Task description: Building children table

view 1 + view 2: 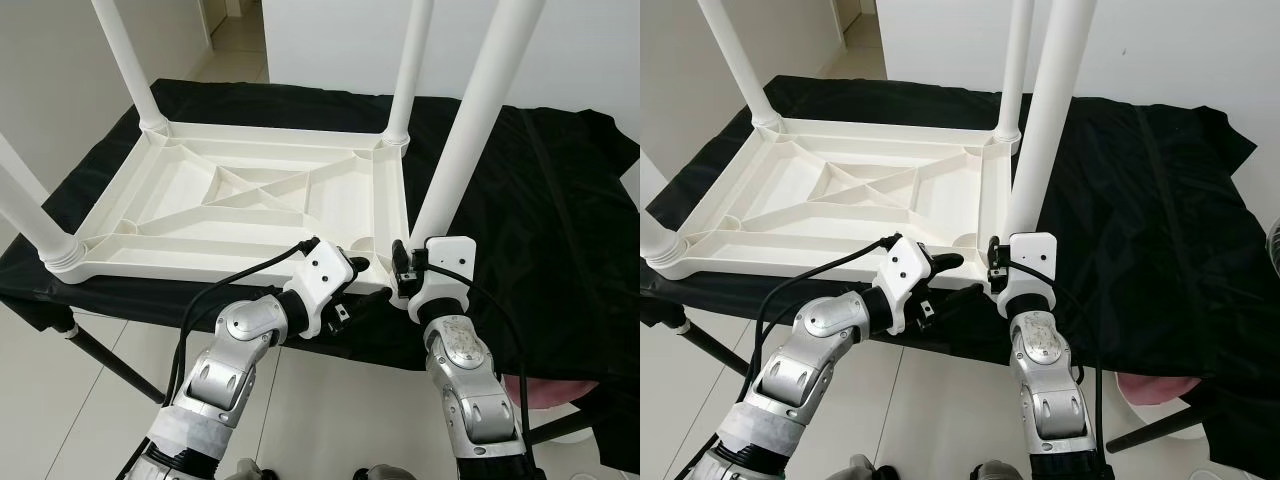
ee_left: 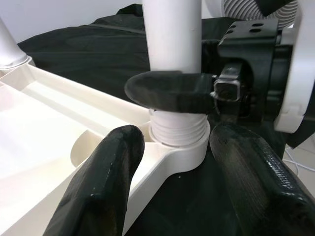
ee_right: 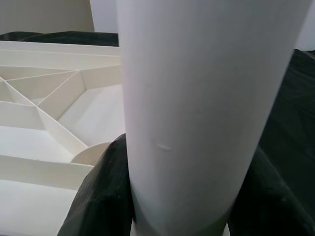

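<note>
Currently the white plastic tabletop [image 1: 240, 205] lies upside down on a black cloth [image 1: 540, 200] draped over a stand, ribbed underside up: moulded diagonal struts meet at the centre, and round sockets sit at the corners. Smooth white cylindrical legs stand in the other corners: far-left leg [image 1: 125, 60], far-right leg [image 1: 410, 65], near-left leg [image 1: 30, 215].

Right gripper [image 3: 172, 206]: black matte fingers clamped around the near-right leg [image 1: 470, 120], low on the tube, one finger on each side, touching it. In the left wrist view the leg's threaded, ridged base [image 2: 178, 130] sits in the round corner socket [image 2: 184, 152].

Left gripper [image 2: 182, 147]: fingers spread apart, straddling that same corner socket from the near edge. Left fingers [image 2: 106, 187] look rubbery, faintly textured; whether they touch the plastic cannot be told.

Glossy pale tile floor [image 1: 90, 400] below. A pink rounded object [image 1: 560, 390] shows at lower right, partly under the cloth
</note>
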`<state>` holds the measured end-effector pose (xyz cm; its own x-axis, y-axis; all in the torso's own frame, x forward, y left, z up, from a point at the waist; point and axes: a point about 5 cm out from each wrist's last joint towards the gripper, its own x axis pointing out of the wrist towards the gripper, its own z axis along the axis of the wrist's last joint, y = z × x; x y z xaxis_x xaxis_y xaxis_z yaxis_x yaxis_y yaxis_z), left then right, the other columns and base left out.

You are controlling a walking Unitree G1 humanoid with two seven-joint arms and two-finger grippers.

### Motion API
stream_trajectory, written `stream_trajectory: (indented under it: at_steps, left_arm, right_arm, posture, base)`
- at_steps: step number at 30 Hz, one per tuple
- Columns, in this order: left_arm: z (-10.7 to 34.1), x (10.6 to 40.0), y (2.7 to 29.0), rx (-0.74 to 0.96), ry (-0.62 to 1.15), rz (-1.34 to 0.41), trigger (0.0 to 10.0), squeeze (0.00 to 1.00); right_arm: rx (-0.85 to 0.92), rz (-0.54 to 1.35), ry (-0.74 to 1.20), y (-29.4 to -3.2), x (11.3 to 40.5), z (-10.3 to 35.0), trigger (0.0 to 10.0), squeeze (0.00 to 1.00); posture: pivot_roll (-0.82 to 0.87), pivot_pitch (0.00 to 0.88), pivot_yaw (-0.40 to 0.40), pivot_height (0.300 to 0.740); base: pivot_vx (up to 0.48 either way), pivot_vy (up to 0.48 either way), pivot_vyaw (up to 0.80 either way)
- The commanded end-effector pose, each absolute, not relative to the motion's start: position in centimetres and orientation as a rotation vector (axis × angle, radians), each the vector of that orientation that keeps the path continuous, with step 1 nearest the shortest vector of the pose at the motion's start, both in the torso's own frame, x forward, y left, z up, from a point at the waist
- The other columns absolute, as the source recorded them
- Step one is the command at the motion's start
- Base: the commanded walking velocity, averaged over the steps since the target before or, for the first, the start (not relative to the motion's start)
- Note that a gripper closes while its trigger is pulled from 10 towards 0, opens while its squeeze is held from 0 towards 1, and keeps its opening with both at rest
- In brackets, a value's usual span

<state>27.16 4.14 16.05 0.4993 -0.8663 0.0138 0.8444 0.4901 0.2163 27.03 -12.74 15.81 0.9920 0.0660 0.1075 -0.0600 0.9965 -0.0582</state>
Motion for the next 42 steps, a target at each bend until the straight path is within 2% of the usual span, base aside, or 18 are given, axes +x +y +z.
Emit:
stream_trajectory:
  at_steps: [1, 2, 3, 8, 9, 10, 16, 18, 29, 30, 32, 33, 34, 42]
  left_arm:
    - [15.8, 27.6, 4.7, 0.192, -0.116, -0.974, 10.0, 0.00]
    - [15.8, 27.6, 4.9, 0.195, -0.116, -0.973, 10.0, 0.00]
    - [15.7, 27.6, 5.1, 0.202, -0.114, -0.973, 10.0, 0.00]
    - [15.8, 27.6, 5.4, 0.210, -0.111, -0.974, 10.0, 0.00]
    - [15.9, 27.5, 5.7, 0.212, -0.111, -0.978, 10.0, 0.00]
    - [15.9, 27.5, 5.7, 0.214, -0.111, -0.981, 10.0, 0.00]
    - [16.1, 27.6, 5.8, 0.215, -0.115, -0.983, 10.0, 0.00]
    - [16.4, 27.8, 5.8, 0.212, -0.121, -0.982, 10.0, 0.00]
    - [16.4, 27.5, 5.7, 0.216, -0.121, -1.010, 10.0, 0.00]
    - [16.4, 27.5, 5.6, 0.214, -0.120, -1.014, 10.0, 0.00]
    - [16.4, 27.5, 5.6, 0.214, -0.120, -1.014, 10.0, 0.00]
    - [16.4, 27.4, 5.6, 0.215, -0.120, -1.016, 10.0, 0.00]
    - [16.3, 27.4, 5.6, 0.213, -0.118, -1.017, 10.0, 0.00]
    - [16.1, 27.2, 5.4, 0.202, -0.111, -1.020, 10.0, 0.00]
  right_arm:
    - [-0.039, 0.111, -0.077, -12.4, 27.1, 15.3, 10.0, 0.02]
    - [-0.029, 0.143, -0.084, -12.3, 27.0, 15.4, 10.0, 0.02]
    - [-0.004, 0.183, -0.080, -12.4, 27.0, 15.5, 10.0, 1.00]
    - [0.000, 0.259, -0.089, -13.4, 27.1, 15.8, 10.0, 1.00]
    - [-0.061, 0.382, -0.101, -14.9, 27.2, 16.1, 10.0, 0.00]
    - [-0.076, 0.453, -0.094, -15.5, 27.3, 16.1, 10.0, 0.00]
    - [-0.109, 0.566, -0.086, -16.5, 27.7, 16.4, 10.0, 0.00]
    - [-0.168, 0.637, -0.099, -17.0, 28.2, 16.9, 10.0, 0.00]
    - [-0.259, 0.769, -0.062, -16.8, 28.5, 16.2, 9.8, 0.00]
    - [-0.278, 0.789, -0.041, -16.9, 28.5, 15.8, 3.7, 0.00]
    - [-0.278, 0.789, -0.041, -16.9, 28.5, 15.8, 3.7, 0.00]
    - [-0.283, 0.804, -0.020, -17.0, 28.5, 15.4, 0.7, 0.00]
    - [-0.271, 0.822, -0.007, -17.0, 28.2, 15.1, 0.0, 0.00]
    - [-0.229, 0.795, -0.015, -16.5, 27.6, 14.5, 0.0, 0.00]
  posture:
    - [-0.15, 0.035, 0.051, 0.740]
    - [-0.15, 0.033, 0.049, 0.740]
    - [-0.15, 0.029, 0.048, 0.740]
    - [-0.15, 0.028, 0.049, 0.740]
    - [-0.15, 0.025, 0.057, 0.740]
    - [-0.15, 0.025, 0.057, 0.740]
    - [-0.15, 0.033, 0.062, 0.740]
    - [-0.16, 0.039, 0.066, 0.740]
    - [-0.15, 0.038, 0.068, 0.740]
    - [-0.15, 0.039, 0.066, 0.740]
    - [-0.15, 0.039, 0.066, 0.740]
    - [-0.15, 0.040, 0.064, 0.740]
    - [-0.15, 0.043, 0.061, 0.740]
    - [-0.15, 0.052, 0.056, 0.740]
  base:
    - [0.000, 0.000, 0.00]
    - [0.000, 0.000, 0.00]
    - [0.000, 0.000, 0.00]
    - [0.000, 0.000, 0.00]
    - [0.000, 0.000, 0.00]
    - [0.000, 0.000, 0.00]
    - [0.000, 0.000, 0.00]
    - [0.000, 0.000, 0.00]
    - [0.000, 0.000, 0.00]
    - [0.000, 0.000, 0.00]
    - [0.000, 0.000, 0.00]
    - [0.000, 0.000, 0.00]
    - [0.000, 0.000, 0.00]
    - [0.000, 0.000, 0.00]
